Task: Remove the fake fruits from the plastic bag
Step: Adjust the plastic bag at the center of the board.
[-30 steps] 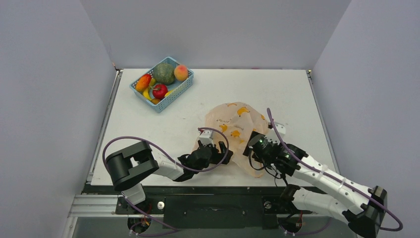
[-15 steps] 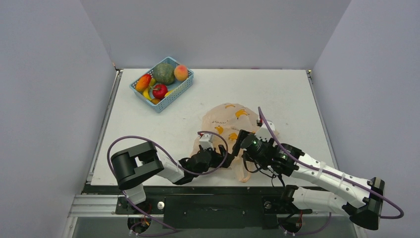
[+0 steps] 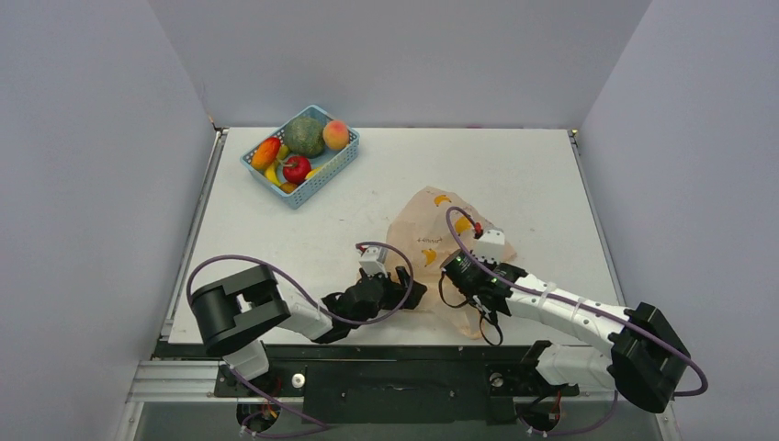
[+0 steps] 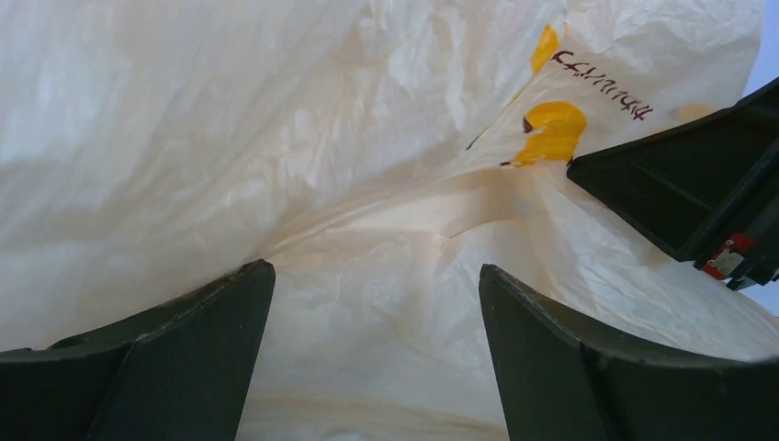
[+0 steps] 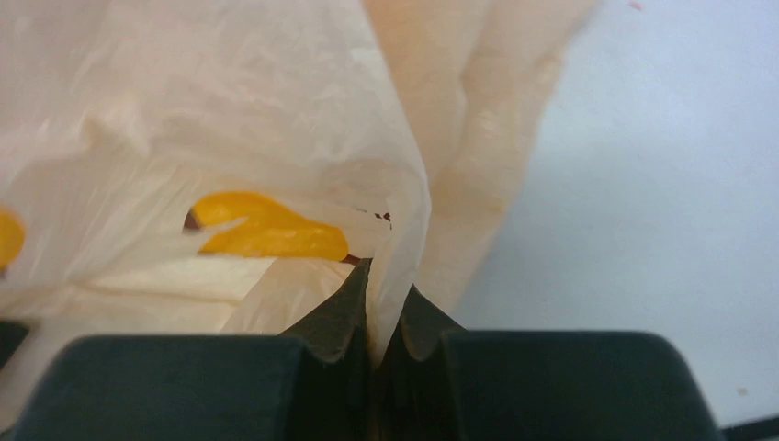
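Note:
The plastic bag point(image 3: 430, 219), pale orange with yellow banana prints, lies crumpled at the table's near middle. My right gripper point(image 3: 457, 274) is at its near right side. In the right wrist view the right gripper point(image 5: 386, 310) is shut on a thin fold of the bag point(image 5: 230, 119). My left gripper point(image 3: 409, 292) sits low at the bag's near left edge. Its jaws point(image 4: 377, 269) stand open against the bag film point(image 4: 276, 138), holding nothing. An orange-red fruit point(image 3: 266, 152) and a peach fruit point(image 3: 336, 135) lie in the basket. No fruit shows through the bag.
A blue mesh basket point(image 3: 321, 179) stands at the table's far left, also holding a big green ball point(image 3: 304, 136), a red apple point(image 3: 296, 168) and a banana. My right gripper's black body point(image 4: 698, 202) shows at the right edge of the left wrist view.
My right gripper has come down and closed on a fold of the bag. The bag is bunched narrower and taller. The left gripper has barely shifted.

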Controlling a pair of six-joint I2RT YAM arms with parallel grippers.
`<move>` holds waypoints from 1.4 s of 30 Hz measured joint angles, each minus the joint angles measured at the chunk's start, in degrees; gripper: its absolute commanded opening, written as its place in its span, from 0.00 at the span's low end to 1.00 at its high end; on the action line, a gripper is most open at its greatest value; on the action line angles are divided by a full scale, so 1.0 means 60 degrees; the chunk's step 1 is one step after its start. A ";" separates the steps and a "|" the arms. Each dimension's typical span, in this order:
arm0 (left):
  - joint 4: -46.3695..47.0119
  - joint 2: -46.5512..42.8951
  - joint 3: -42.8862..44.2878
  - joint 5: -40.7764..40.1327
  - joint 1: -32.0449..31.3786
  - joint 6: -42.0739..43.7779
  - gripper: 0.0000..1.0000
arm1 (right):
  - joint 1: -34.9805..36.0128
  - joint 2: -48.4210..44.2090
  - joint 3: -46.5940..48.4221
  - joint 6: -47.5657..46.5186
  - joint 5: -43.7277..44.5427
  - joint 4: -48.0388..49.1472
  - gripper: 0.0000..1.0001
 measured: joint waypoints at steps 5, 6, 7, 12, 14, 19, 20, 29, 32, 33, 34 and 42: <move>-0.1118 -0.1559 -0.0393 -0.0189 0.0153 0.0302 0.82 | 0.1228 0.0076 0.0066 -0.1971 -0.0353 0.1552 0.00; -0.1417 -0.2000 -0.0437 -0.0266 0.0157 0.0386 0.83 | 0.1494 0.0164 0.0182 -0.2346 -0.0477 0.1778 0.00; -0.1796 -0.2590 -0.0517 -0.0350 0.0157 0.0495 0.83 | 0.1698 0.0266 0.0306 -0.2648 -0.0594 0.1953 0.00; -0.3078 -0.5224 -0.0991 -0.0871 0.0157 0.0699 0.85 | 0.2306 0.1031 0.1293 -0.3854 -0.1173 0.2809 0.00; -0.3548 -0.5949 -0.1137 -0.1009 0.0157 0.0739 0.85 | 0.2368 0.1075 0.1432 -0.3993 -0.1373 0.3016 0.00; -0.4411 -0.6681 -0.1155 -0.1071 0.0168 0.0856 0.85 | 0.2422 0.0612 0.1224 -0.3934 -0.1730 0.3169 0.00; -0.4564 -0.6634 -0.1122 -0.1024 0.0168 0.0925 0.85 | 0.2422 0.0324 0.0987 -0.3887 -0.1792 0.3257 0.00; -0.4696 -0.5191 -0.0153 -0.0437 0.0164 0.1195 0.80 | 0.2419 -0.1705 -0.0958 -0.3705 -0.2575 0.4146 0.00; -0.4481 -0.4572 0.0229 -0.0229 0.0084 0.1311 0.80 | 0.2382 -0.2320 -0.1504 -0.3705 -0.2867 0.4510 0.01; -0.4408 -0.4477 0.0270 -0.0171 0.0022 0.1351 0.80 | 0.2346 -0.2452 -0.1577 -0.3708 -0.2907 0.4539 0.12; -0.4364 -0.4462 0.0270 -0.0142 -0.0066 0.1373 0.81 | 0.2295 -0.2575 -0.1596 -0.3712 -0.2962 0.4521 0.19; -0.5016 -0.5737 0.0182 0.0455 -0.0306 0.1366 0.88 | 0.1949 -0.2466 0.0295 -0.3373 -0.2262 0.1810 0.64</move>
